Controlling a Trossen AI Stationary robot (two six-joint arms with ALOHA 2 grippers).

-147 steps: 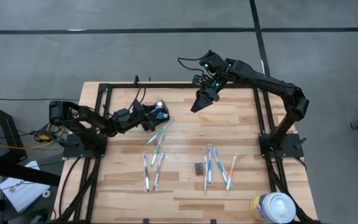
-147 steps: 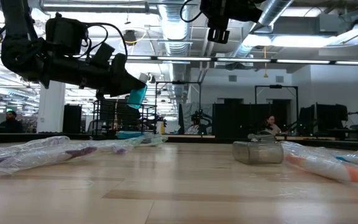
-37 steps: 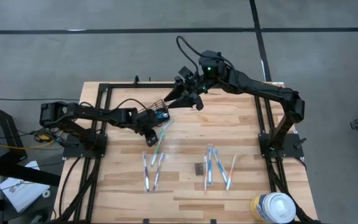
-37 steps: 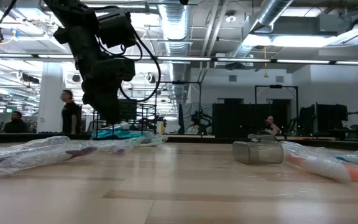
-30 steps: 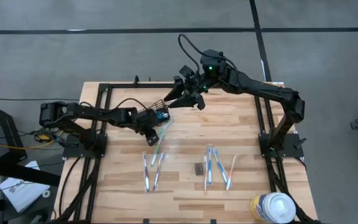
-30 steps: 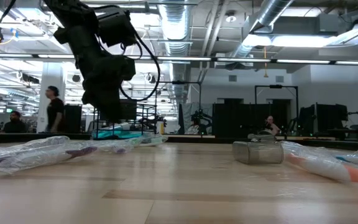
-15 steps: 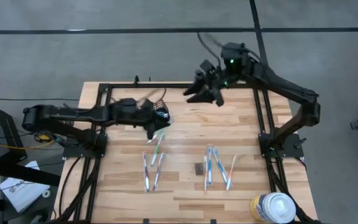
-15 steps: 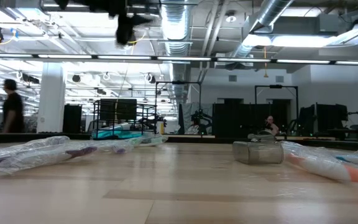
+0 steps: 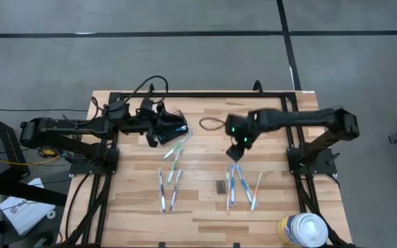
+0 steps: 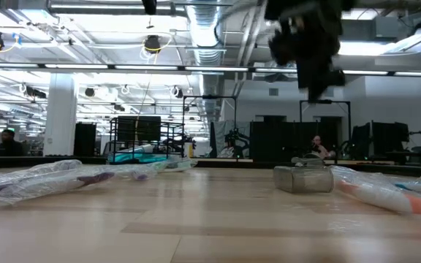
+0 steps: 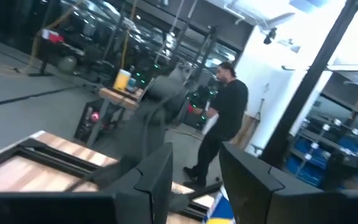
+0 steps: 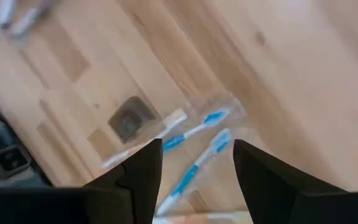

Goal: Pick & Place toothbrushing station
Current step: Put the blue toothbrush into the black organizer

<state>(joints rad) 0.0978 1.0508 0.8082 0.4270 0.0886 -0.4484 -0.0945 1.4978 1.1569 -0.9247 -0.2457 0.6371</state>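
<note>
Left gripper (image 9: 174, 129) at the table's rear, right gripper (image 9: 233, 154) mid-table pointing down, both jaws parted.

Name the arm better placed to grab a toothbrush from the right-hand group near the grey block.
Right. The right gripper hangs open directly above those wrapped toothbrushes, pointing down at them beside the grey block. The left gripper is across the table and raised high.

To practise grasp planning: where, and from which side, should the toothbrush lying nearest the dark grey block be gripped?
Grip the toothbrush across its slim handle near mid-length, coming straight down from above. It lies flat on the table, so only its narrow sides offer purchase. The open right gripper hangs over it. The dark grey block and a neighbouring toothbrush lie close, so probably straddle tightly.
</note>
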